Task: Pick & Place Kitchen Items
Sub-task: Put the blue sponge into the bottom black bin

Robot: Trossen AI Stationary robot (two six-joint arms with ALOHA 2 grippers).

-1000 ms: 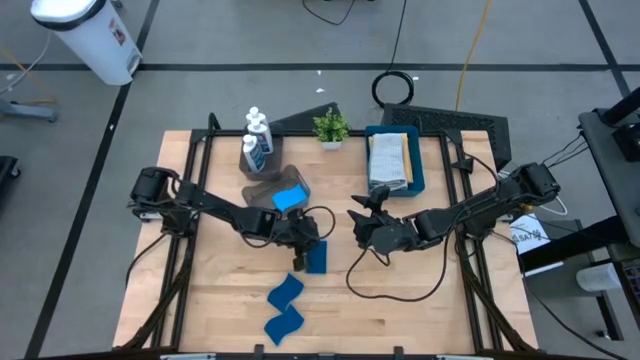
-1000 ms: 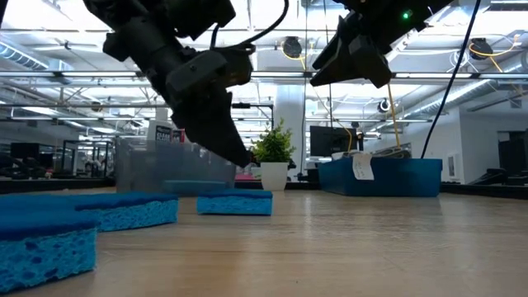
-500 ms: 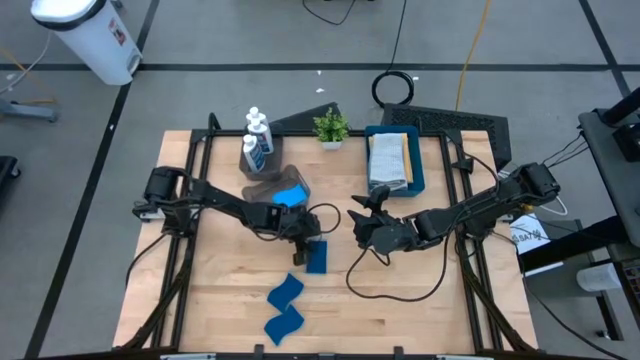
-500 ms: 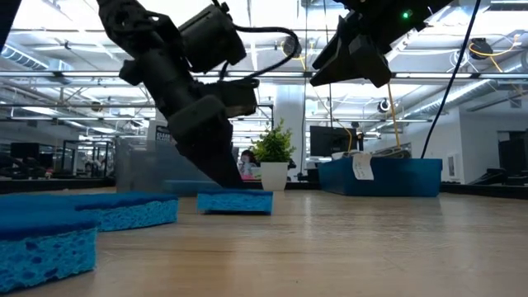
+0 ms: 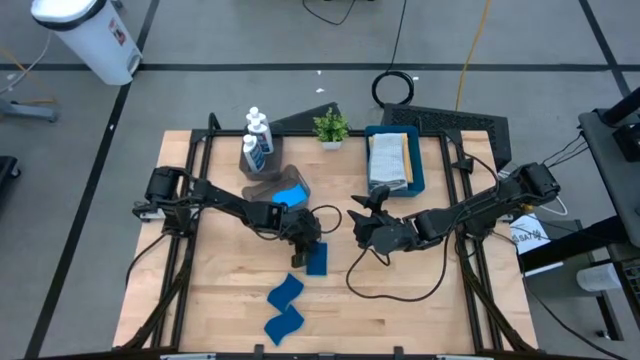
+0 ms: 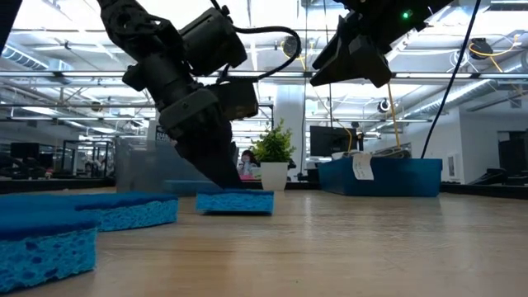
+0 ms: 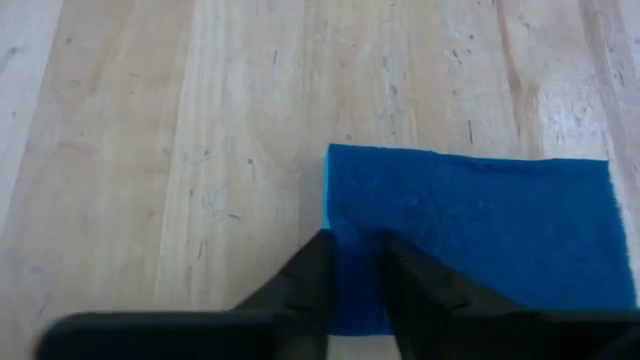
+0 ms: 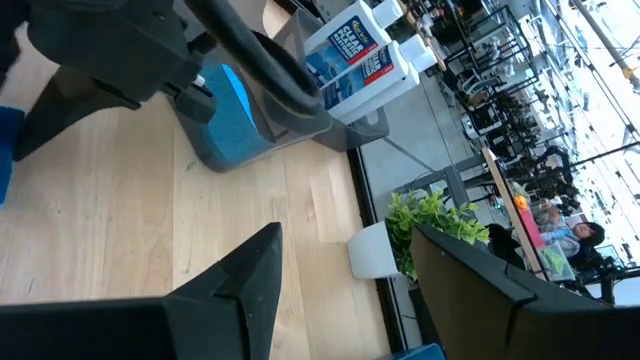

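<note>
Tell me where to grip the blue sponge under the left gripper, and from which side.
Grip the sponge by its near short edge, from above. It lies flat on the table, so only its edges offer purchase, and the left gripper is already poised over that edge, fingers narrowly apart.

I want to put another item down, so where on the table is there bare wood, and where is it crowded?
Bare wood lies in front of the right pincer, along the table's near right side, and left of the two front sponges. It is crowded around the left pincer on the sponge, the clear bin and bottles.
</note>
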